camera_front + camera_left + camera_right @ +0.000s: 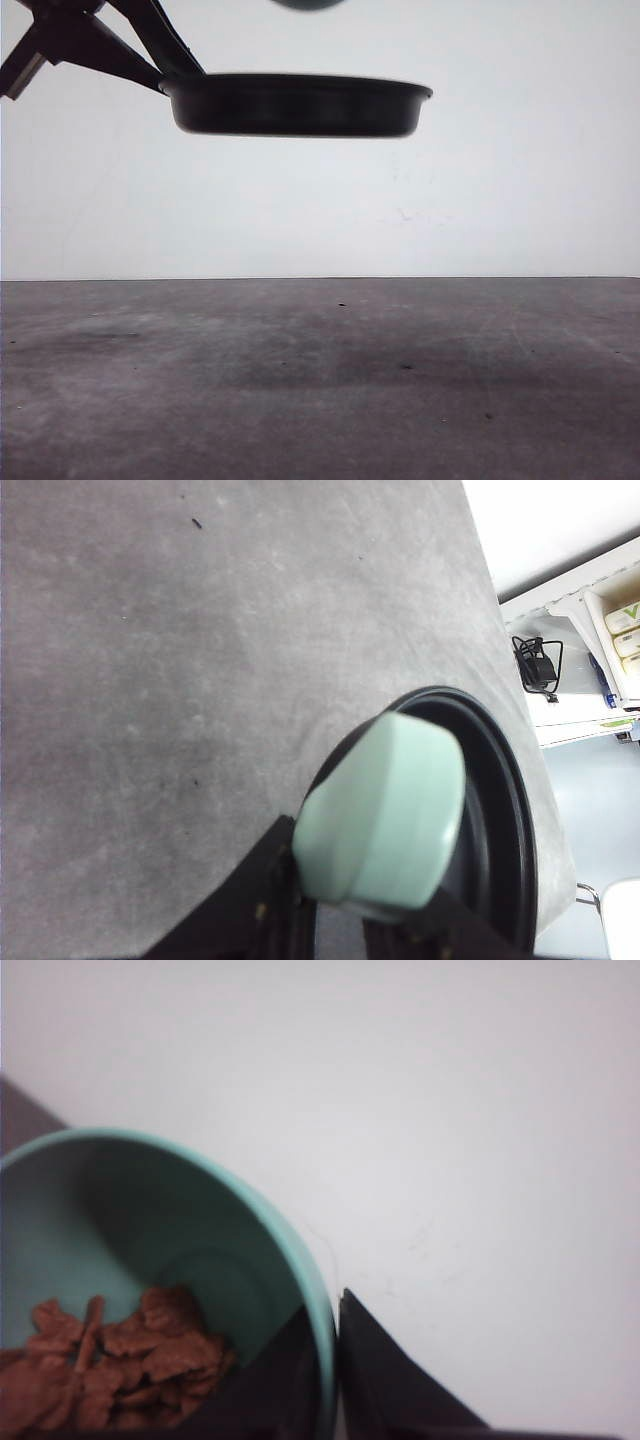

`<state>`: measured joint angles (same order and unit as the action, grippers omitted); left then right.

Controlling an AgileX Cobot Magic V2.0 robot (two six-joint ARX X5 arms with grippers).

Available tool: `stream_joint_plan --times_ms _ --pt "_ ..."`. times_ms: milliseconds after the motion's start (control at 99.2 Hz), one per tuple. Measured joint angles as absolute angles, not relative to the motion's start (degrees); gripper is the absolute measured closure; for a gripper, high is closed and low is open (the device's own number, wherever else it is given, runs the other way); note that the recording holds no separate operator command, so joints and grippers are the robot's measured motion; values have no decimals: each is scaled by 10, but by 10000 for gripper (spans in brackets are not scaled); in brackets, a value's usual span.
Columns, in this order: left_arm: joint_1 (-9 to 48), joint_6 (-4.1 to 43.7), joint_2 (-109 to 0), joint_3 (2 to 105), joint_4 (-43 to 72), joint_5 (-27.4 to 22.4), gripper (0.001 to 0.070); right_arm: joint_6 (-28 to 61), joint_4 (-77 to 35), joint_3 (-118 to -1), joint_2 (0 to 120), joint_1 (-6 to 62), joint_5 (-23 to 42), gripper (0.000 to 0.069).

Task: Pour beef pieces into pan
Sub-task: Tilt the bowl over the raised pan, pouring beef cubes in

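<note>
Beef pieces [110, 1365] in bowl [200, 1220]; pan [297, 104] held aloft

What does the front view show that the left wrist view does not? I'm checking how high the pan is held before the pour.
The front view gives the pan side-on, raised well clear of the gray table and roughly level, with the left arm reaching it from the left and a dark rounded object at the top edge. The left wrist view gives the pan's mint-green handle clamped in the left end effector, plus shelving past the table edge. Both show the black pan above the table; only the left wrist view shows part of its inside.
</note>
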<state>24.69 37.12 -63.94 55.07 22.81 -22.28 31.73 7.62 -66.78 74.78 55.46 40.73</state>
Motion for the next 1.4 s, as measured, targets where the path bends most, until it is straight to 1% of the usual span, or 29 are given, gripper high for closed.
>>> stream_joint_plan --times_ms 181,363,494,635,746,1402 --pt "236 371 -640 566 240 -226 654 408 109 -667 759 554 407 674" --pt "225 371 -641 569 243 -231 654 505 175 -667 762 561 403 674" --pt "219 372 -641 569 243 -238 654 572 207 -667 765 563 361 674" --pt "216 373 -641 569 243 -241 654 625 235 -667 765 565 337 674" --pt "215 373 -641 569 243 -241 654 642 242 -667 765 561 330 674" --pt "211 373 -641 569 238 -240 654 663 310 -667 772 564 312 674"
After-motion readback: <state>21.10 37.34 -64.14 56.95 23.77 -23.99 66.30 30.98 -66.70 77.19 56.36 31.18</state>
